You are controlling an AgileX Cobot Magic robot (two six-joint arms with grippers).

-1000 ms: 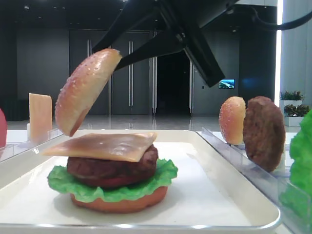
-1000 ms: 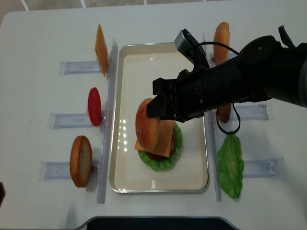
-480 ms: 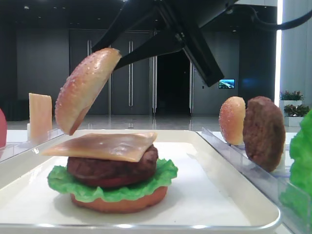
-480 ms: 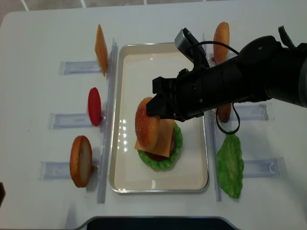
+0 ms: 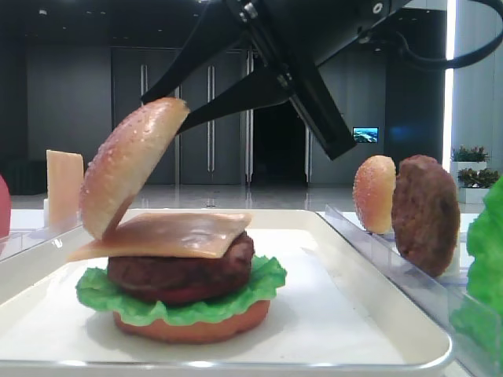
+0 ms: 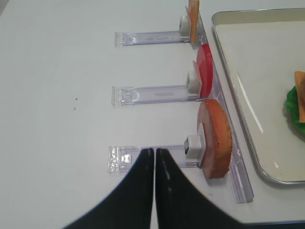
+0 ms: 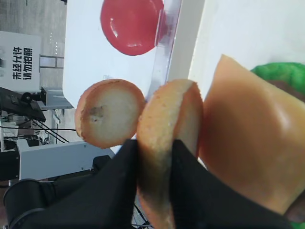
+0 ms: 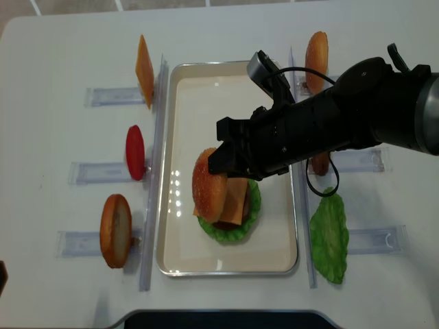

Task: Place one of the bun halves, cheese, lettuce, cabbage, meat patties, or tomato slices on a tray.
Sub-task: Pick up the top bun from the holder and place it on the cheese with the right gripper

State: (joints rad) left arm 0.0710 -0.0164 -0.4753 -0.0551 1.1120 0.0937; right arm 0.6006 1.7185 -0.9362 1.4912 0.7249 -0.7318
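Four views split the scene between them. From low at the tray's end, the bun top (image 5: 130,165) hangs tilted, its lower edge touching the cheese (image 5: 169,234) that caps the stack of meat patty (image 5: 185,271), lettuce (image 5: 126,302) and flat bun bottom (image 5: 196,326) on the white tray (image 5: 338,314); the right tool itself is in plain view here. The right wrist view also shows the right tool (image 7: 153,164) clenched on the bun top's rim, one black finger (image 7: 121,176) on each face, with a paler bun half (image 7: 109,112) and a red tomato slice (image 7: 133,21) beyond the tray's edge. Overhead, the dark right arm (image 8: 329,127) reaches across the tray, and a spare lettuce leaf (image 8: 329,236) lies on the bench (image 8: 62,103) to the right. Only the left wrist view catches the left tool (image 6: 154,157), shut with nothing in it, above a clear rack (image 6: 143,157) well apart from the stack.
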